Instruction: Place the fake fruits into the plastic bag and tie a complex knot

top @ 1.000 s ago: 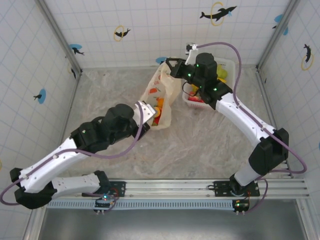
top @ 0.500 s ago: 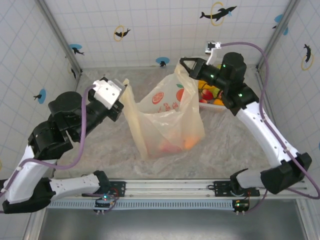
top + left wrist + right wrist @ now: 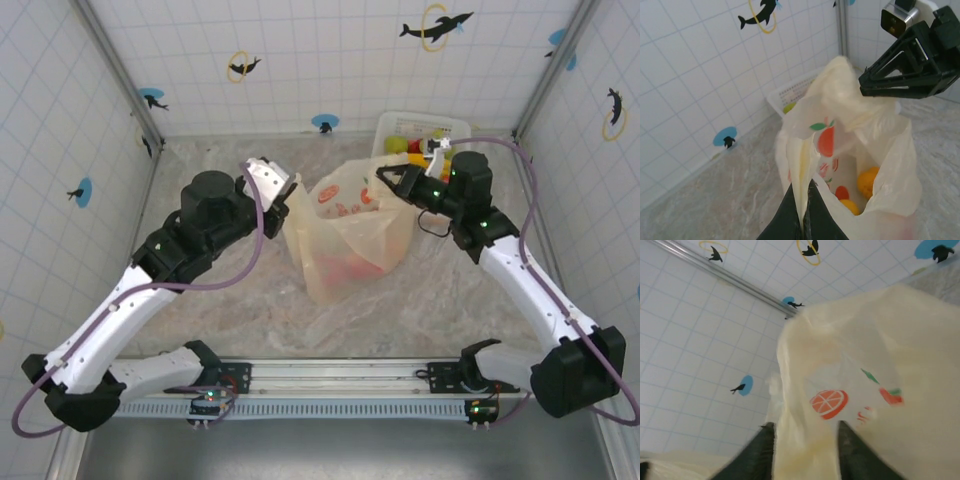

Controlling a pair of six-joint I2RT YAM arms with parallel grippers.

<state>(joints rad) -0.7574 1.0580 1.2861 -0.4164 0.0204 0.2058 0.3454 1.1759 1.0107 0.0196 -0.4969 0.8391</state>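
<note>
The plastic bag (image 3: 355, 235) stands mid-table, cream-yellow with printed fruit pictures, mouth open between both grippers. My left gripper (image 3: 287, 200) is shut on its left handle (image 3: 802, 155), fingers pinched together on the strip (image 3: 805, 192). My right gripper (image 3: 382, 178) is opening and letting go of the bag's right top corner; its fingers (image 3: 767, 445) stand a little apart, with the gap between them mostly empty. Inside the bag lie fake fruits: orange (image 3: 867, 182), red (image 3: 842, 192) and yellow (image 3: 850, 205), showing reddish through the film (image 3: 345, 268). No knot is visible.
A rigid white basket (image 3: 400, 120) sits at the back right behind my right gripper, with more fruits (image 3: 402, 146) in it. It also appears past the bag in the left wrist view as a basket (image 3: 790, 95). Tiled walls close the back and both sides.
Both grippers came down with the bag in the last half second. The bag, spread wide and lifted half a second ago, is now narrower and lower on the table.
</note>
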